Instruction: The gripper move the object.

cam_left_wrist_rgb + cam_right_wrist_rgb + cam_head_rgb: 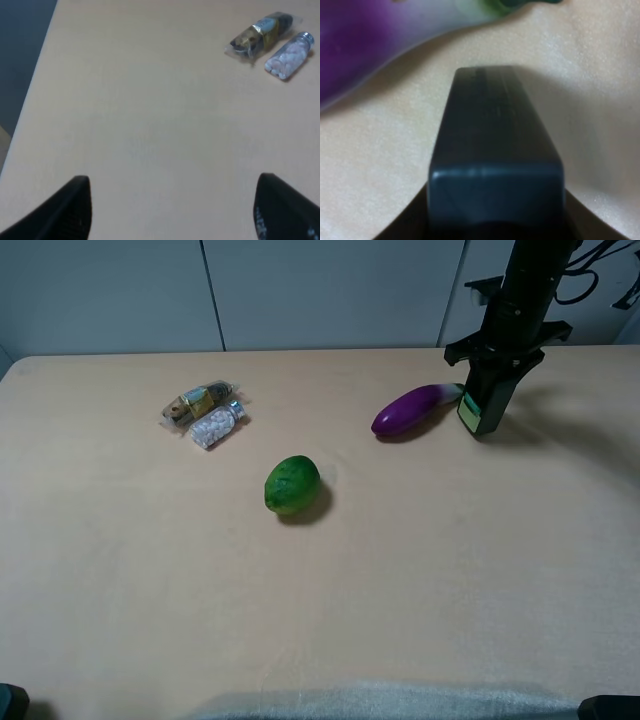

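Tan tabletop (120, 570): round green lime (292, 485) mid-table. Purple eggplant (412, 409) behind-right of it; dark squarish bottle (480, 405) just right of the eggplant. Clear snack packet (200, 400) and clear pellet vial (219, 425) side by side, back-left.

**Right arm** (530, 285), high camera: a black, column-shaped segment with a slightly glossy housing. Thin black cables (585, 278) loop out beside its upper part. A wide black crossbar (508, 343) with angled ends sits above the right end effector (488, 408), which narrows downward and is equally dark. In the right wrist view it shows only as blurred black curves.

**Left end effector** (172, 212), left wrist view: two matte black fingertips (67, 212) with rounded edges. One carries faint pale speckling.
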Tool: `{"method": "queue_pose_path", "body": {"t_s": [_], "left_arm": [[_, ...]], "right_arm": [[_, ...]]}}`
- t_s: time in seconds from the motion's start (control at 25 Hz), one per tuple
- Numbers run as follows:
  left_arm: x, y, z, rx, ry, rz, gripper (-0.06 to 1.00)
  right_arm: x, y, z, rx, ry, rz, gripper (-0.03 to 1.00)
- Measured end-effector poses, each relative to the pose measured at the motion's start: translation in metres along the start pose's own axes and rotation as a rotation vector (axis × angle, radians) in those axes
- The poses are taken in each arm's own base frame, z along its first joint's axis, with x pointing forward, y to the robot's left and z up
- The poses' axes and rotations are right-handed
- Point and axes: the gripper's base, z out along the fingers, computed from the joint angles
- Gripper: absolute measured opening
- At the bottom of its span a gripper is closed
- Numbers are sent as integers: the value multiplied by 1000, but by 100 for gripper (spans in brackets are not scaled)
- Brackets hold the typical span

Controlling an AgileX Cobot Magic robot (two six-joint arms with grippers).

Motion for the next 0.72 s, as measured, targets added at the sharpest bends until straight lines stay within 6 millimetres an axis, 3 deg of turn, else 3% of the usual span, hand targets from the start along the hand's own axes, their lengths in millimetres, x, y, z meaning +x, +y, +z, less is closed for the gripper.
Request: {"method": "queue_pose_path", "body": {"t_s": [0.36,0.6,0.72], "left_arm": [[0,0,0,0,-1,0,74],[0,0,0,0,-1,0,74],[0,0,0,0,-1,0,74]], "right_arm": [[0,4,0,-1,0,-10,34],[-1,5,0,2,-1,-12,61],[-1,4,0,7,0,-14,67]]}}
